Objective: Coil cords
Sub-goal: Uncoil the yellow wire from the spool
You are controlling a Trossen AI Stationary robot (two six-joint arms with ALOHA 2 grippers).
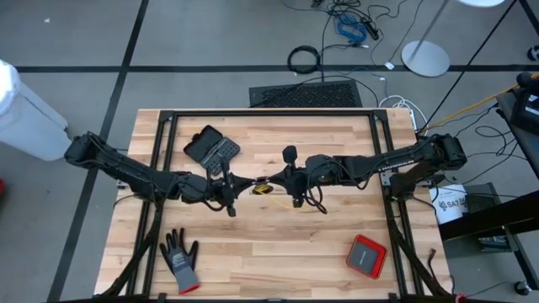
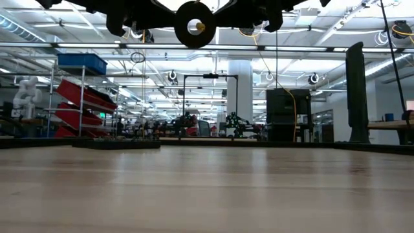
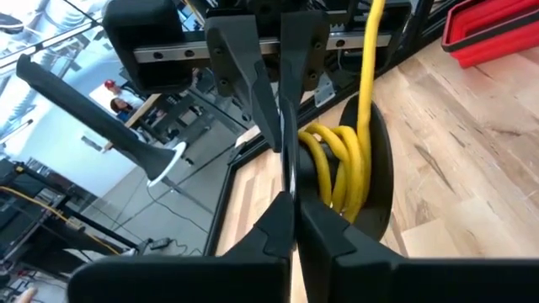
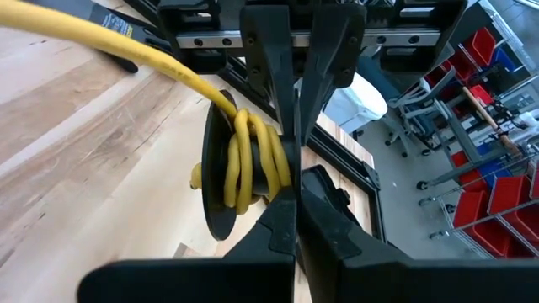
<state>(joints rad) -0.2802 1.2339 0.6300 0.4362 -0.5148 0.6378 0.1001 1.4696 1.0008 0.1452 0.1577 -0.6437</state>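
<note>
Yellow cord [image 1: 264, 188] wound on small black round part, mid-bench [image 1: 278, 252], raised off surface between both pincers. Left pincer [image 1: 231, 199] closed, fingers pressed together just beside coil. Right pincer [image 1: 294, 193] closed, also beside coil; grip on cord unclear. Around: grey glove [image 1: 180, 260] front-left, red case [image 1: 367, 255] front-right, black device [image 1: 210, 146] behind left arm, all apart from coil

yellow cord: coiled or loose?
Mostly coiled: the yellow cord sits in several loops around the black round part, with one straight run leading off.
</note>
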